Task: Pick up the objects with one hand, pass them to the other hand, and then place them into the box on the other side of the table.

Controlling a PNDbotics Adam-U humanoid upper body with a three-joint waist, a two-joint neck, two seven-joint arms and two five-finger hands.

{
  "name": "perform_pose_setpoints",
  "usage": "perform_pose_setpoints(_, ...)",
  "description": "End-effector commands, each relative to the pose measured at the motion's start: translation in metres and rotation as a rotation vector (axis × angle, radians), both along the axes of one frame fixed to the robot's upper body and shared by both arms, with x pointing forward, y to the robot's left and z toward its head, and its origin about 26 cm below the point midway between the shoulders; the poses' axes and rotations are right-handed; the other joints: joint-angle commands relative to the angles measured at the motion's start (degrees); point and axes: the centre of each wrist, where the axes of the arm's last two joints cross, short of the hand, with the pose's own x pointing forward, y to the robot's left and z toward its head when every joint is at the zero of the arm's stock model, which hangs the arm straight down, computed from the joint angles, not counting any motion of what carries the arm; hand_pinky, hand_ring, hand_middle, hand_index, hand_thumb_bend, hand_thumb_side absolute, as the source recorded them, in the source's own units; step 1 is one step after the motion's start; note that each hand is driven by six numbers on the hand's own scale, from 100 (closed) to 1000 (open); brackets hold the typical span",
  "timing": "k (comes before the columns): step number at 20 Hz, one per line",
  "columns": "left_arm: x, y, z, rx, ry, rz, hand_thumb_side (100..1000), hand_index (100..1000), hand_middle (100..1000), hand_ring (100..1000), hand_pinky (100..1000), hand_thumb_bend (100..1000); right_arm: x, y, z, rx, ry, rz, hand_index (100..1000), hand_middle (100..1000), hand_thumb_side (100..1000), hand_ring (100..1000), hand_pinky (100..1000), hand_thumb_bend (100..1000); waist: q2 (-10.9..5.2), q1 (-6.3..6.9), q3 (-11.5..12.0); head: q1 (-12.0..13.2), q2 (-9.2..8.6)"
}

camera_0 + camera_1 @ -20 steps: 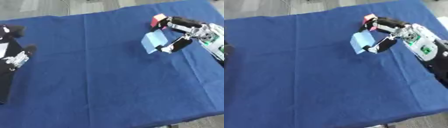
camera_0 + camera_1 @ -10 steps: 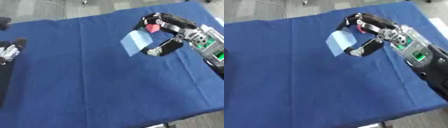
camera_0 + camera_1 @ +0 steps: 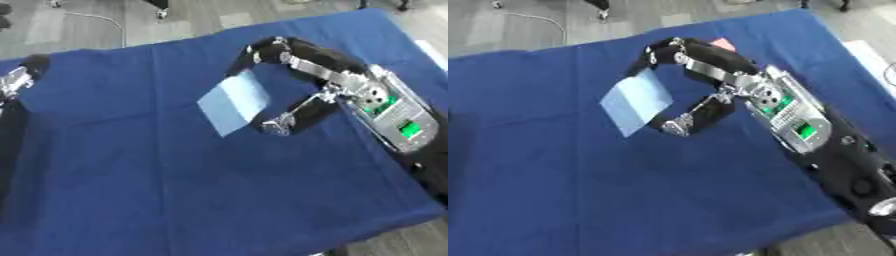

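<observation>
My right hand [image 3: 343, 84] comes in from the right over the blue tablecloth [image 3: 175, 190]. Its fingers arch over the top and its thumb curls under, pinching a light blue cube-shaped object [image 3: 234, 101]. The object is tilted and sits near the middle of the table, its far corner under the fingertips. A small pink-red thing [image 3: 722, 44] peeks out on the cloth just behind the hand. My left hand [image 3: 19, 79] shows at the far left edge, apart from the blue object, with its black arm running down that edge.
The cloth covers the whole table; its far edge [image 3: 175, 41] meets a grey floor with a cable on it. The front right corner of the table [image 3: 429, 210] drops away beside my right forearm. No box shows in either view.
My right hand has carried the light blue object leftward, from the right side to near the table's middle. The pink-red thing stayed behind. The view has also shifted.
</observation>
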Motion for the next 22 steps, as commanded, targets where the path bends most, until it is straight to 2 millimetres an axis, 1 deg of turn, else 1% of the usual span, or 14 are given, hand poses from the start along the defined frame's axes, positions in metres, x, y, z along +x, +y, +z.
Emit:
perform_pose_setpoints(1,0.001,-0.010,0.017,0.099,-0.051,-0.044,766,877,704,751,817,517,-0.002,0.011,0.010,0.005,-0.024,0.043,651,358,135,664,878,148,-1.99,-0.39,-0.1,-0.1,-0.15)
perform_pose_setpoints(5,0.001,-0.038,0.026,0.204,-0.081,-0.120,757,890,715,757,856,553,0.004,0.022,0.014,0.013,-0.010,0.049,651,357,135,661,876,151,-2.51,0.10,0.0,-0.5,-0.15)
perform_pose_setpoints(11,-0.001,-0.073,0.027,0.353,-0.100,-0.188,760,902,712,758,896,592,0.019,0.029,0.016,0.059,-0.019,-0.006,651,357,126,651,873,149,-2.92,1.16,0.6,-1.3,-0.15)
perform_pose_setpoints(17,-0.005,-0.098,0.026,0.440,-0.115,-0.201,742,901,704,753,910,617,0.029,0.035,0.016,0.161,-0.033,-0.062,651,357,124,633,869,139,-2.76,2.14,1.5,-2.3,-0.15)
perform_pose_setpoints(22,-0.006,-0.112,0.025,0.489,-0.123,-0.200,738,896,694,745,915,642,0.033,0.039,0.016,0.238,-0.038,-0.091,648,355,125,619,868,133,-2.56,2.71,2.1,-3.0,-0.15)
